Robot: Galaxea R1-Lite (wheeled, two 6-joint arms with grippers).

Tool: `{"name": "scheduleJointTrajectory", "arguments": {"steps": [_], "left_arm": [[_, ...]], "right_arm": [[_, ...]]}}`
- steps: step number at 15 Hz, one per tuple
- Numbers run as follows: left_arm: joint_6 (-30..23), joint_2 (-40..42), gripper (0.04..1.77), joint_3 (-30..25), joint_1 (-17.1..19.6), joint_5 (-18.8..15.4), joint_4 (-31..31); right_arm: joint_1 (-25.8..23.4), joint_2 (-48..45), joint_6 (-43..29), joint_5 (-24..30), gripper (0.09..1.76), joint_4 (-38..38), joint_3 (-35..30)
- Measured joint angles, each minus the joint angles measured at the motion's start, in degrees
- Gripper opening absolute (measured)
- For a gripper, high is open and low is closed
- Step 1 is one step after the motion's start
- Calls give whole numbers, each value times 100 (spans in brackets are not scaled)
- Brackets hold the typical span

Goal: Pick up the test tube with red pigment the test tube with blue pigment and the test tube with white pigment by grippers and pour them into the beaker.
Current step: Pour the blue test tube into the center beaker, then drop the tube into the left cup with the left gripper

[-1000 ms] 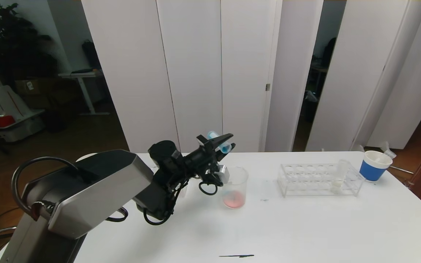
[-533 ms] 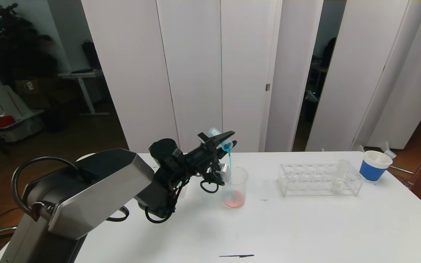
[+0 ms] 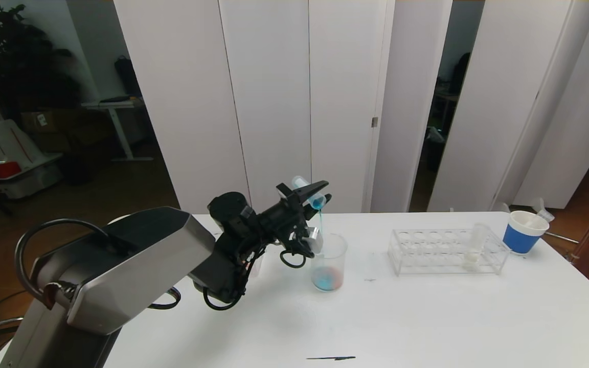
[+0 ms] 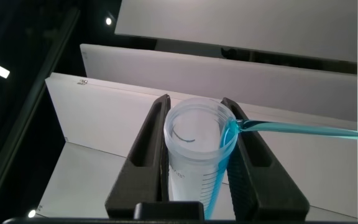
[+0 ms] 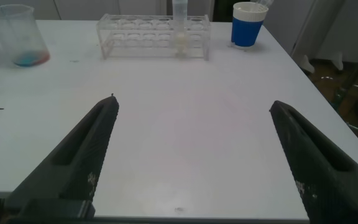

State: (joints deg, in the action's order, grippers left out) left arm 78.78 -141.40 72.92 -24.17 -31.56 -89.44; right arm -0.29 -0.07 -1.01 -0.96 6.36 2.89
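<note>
Your left hand (image 3: 309, 195) is clamped on the blue tube (image 3: 307, 191), which is tipped mouth-down above the beaker (image 3: 328, 262); a thin blue stream (image 3: 321, 225) falls from its lip into the beaker. The beaker stands on the desk (image 3: 427, 317) just under the hand, with mixed pink and blue liquid at its bottom. In the left wrist view the two black fingers (image 4: 146, 149) press the tube (image 4: 194, 155) from either side, and the stream (image 4: 303, 130) leaves its rim.

The rack (image 3: 447, 251) sits to the right of the beaker, well apart from it, and holds the white tube (image 3: 474, 245) upright near its right end. A blue paper cup (image 3: 524, 231) stands beyond the rack, close to the desk's far right corner. The near half of the desk is bare, apart from a thin dark mark (image 3: 331, 358) by the front edge.

Your right hand (image 5: 197, 155) does not show in the head view; its own camera shows the fingers spread wide, holding nothing, low over the bare near part of the desk (image 5: 191, 137). The left arm's housing (image 3: 120, 266) hides the desk's near left corner. How much liquid remains in the blue tube cannot be made out.
</note>
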Motion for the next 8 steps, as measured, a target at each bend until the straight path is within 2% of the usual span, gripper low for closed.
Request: {"name": "scheduleJointTrajectory", "arguments": {"steps": [8], "left_arm": [[162,-20,60,48,41,-33,0]], "right_arm": [[0,0,0,0,174,2,0]]}}
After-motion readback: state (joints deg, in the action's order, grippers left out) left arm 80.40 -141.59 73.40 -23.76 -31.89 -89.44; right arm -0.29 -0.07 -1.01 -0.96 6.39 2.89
